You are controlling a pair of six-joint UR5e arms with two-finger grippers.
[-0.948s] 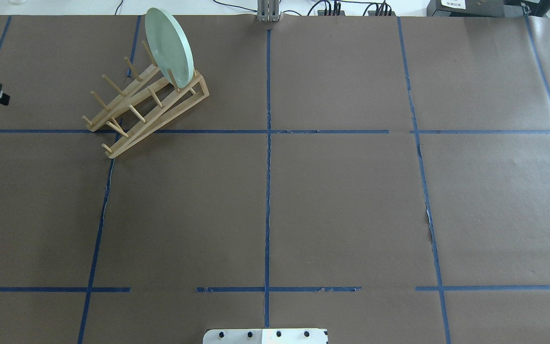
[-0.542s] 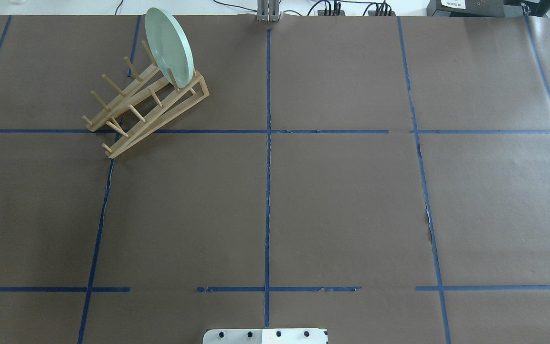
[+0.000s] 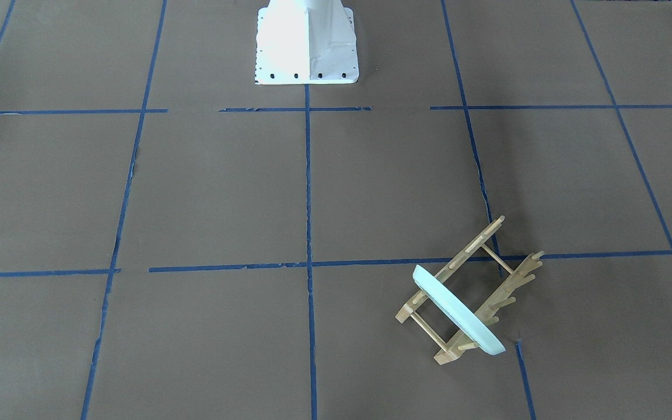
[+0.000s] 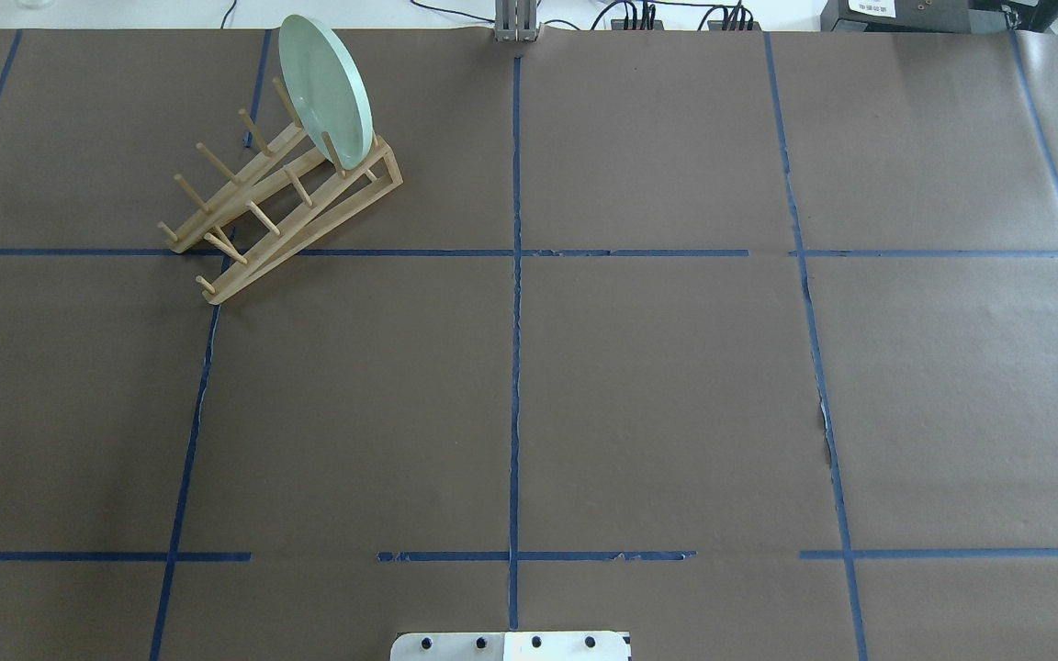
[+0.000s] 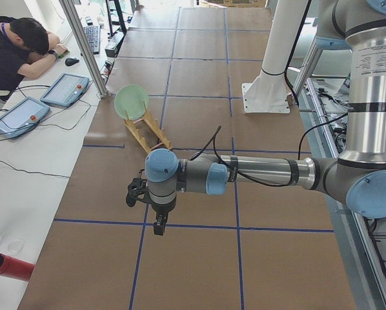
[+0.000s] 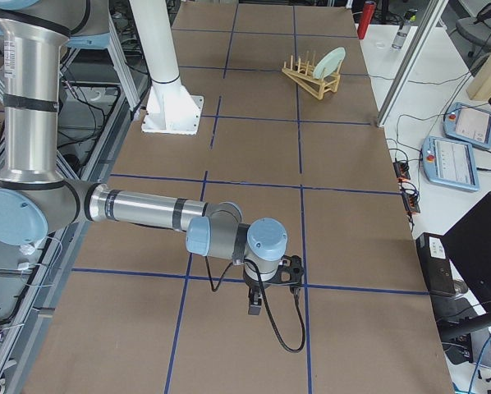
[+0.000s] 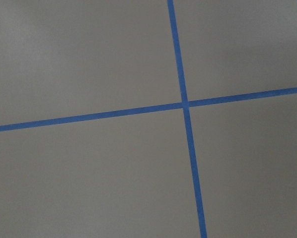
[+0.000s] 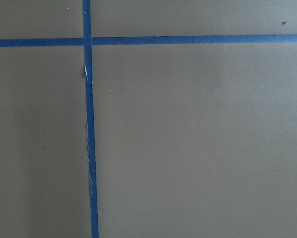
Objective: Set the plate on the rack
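Observation:
The pale mint-green plate point(image 4: 325, 87) stands on edge between the pegs at the far end of the light wooden rack point(image 4: 253, 268), at the table's far left. Both also show in the front-facing view: plate point(image 3: 458, 312), rack point(image 3: 470, 248). No gripper touches them. My left gripper point(image 5: 159, 225) hangs over bare table at the left end, well away from the rack point(image 5: 151, 135). My right gripper point(image 6: 254, 305) hangs over the table at the right end. I cannot tell whether either is open or shut.
Brown paper with a grid of blue tape lines point(image 4: 515, 367) covers the table. The robot's white base point(image 3: 305, 41) stands at the near edge. Both wrist views show only paper and tape. A person point(image 5: 15, 48), tablets and cables sit beyond the far edge.
My left gripper, at the overhead view's left edge 0.9 s ago, has moved out of that view. The plate and rack have not moved.

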